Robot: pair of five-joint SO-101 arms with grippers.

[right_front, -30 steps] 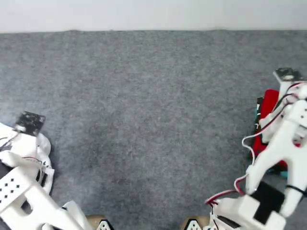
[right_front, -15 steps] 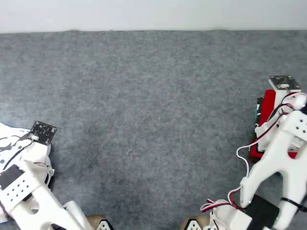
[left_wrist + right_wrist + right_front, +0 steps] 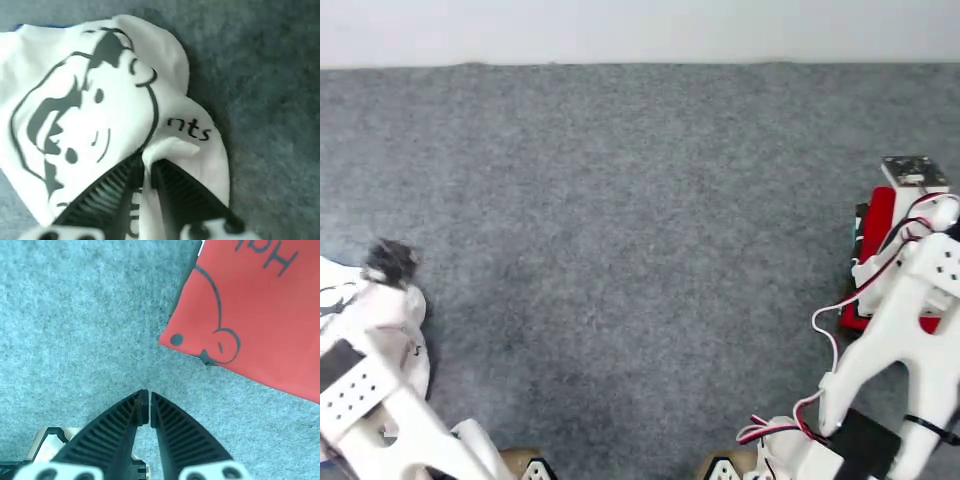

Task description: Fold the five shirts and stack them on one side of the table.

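A white shirt (image 3: 75,100) with a black cartoon print lies crumpled on the grey felt table top (image 3: 640,200) at the left edge. My left gripper (image 3: 146,161) is shut on a raised fold of this white shirt (image 3: 338,285). At the right edge lies a folded red shirt (image 3: 880,225) with a black drawing, on top of darker folded cloth (image 3: 860,228). My right gripper (image 3: 145,399) is shut with nothing in it. It hangs over bare felt just beside a corner of the red shirt (image 3: 260,315).
The table's far edge meets a pale wall (image 3: 640,30). Both arm bases (image 3: 720,468) stand at the near edge. A wide stretch of grey felt runs between the two arms.
My left arm swung in over the white shirt and then shifted back toward the left edge. My right arm drew slightly back over the red shirt, then stayed still.
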